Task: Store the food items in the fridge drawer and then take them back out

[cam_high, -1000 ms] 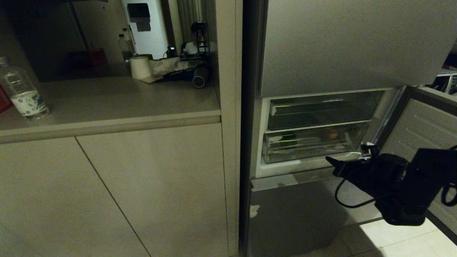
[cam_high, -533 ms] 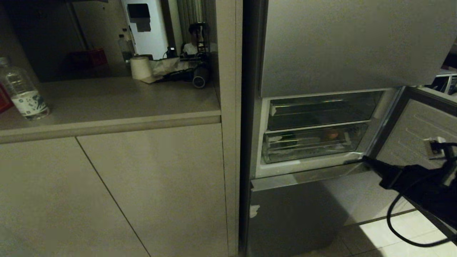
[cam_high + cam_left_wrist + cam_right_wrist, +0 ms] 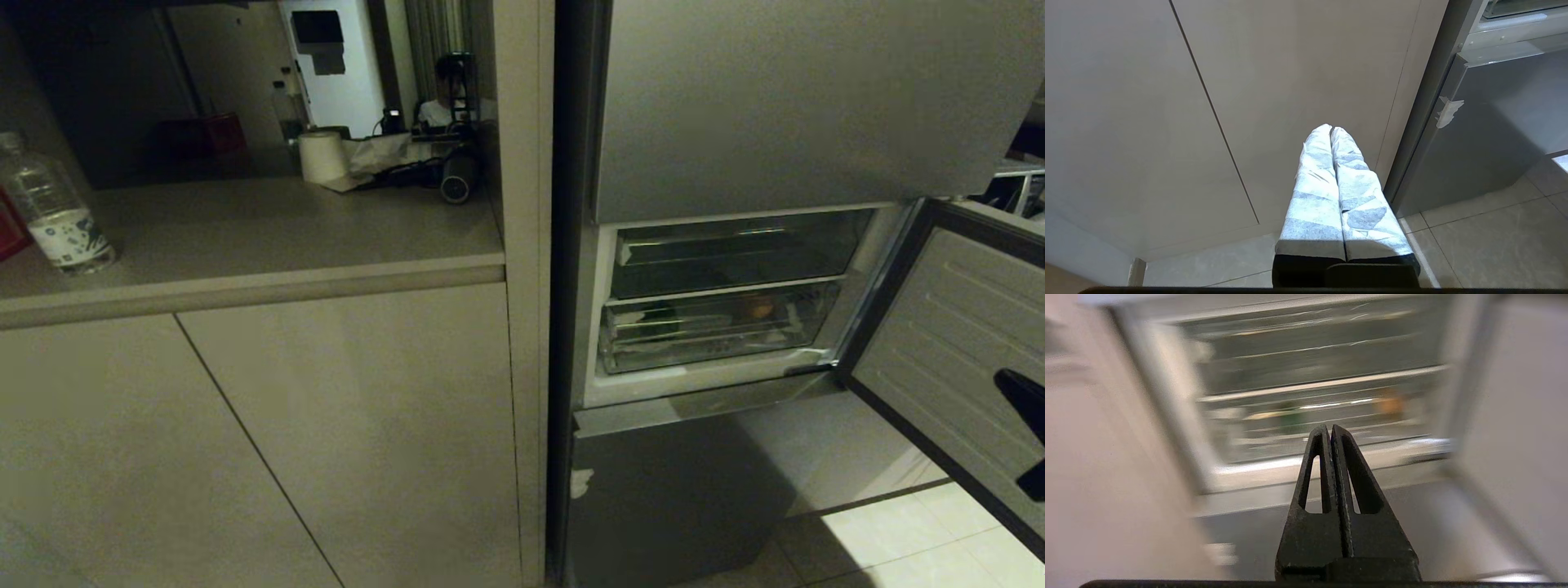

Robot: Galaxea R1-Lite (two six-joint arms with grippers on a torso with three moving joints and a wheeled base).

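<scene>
Open fridge door (image 3: 947, 343) stands right of the fridge drawer (image 3: 710, 331); orange fruit (image 3: 761, 308), seemingly, lies inside, far from the closed, empty right hand (image 3: 1330, 428).

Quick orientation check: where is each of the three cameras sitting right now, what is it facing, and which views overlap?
Head view: high on the robot, looking down at the counter and the open fridge's drawer; only a dark part of the right arm shows at the right edge.
Left wrist view: low, facing the cabinet doors and floor; shut left gripper shows.
Right wrist view: facing the drawer, blurred; shut right gripper shows.
Head and right wrist views share the drawer and the orange fruit.
</scene>
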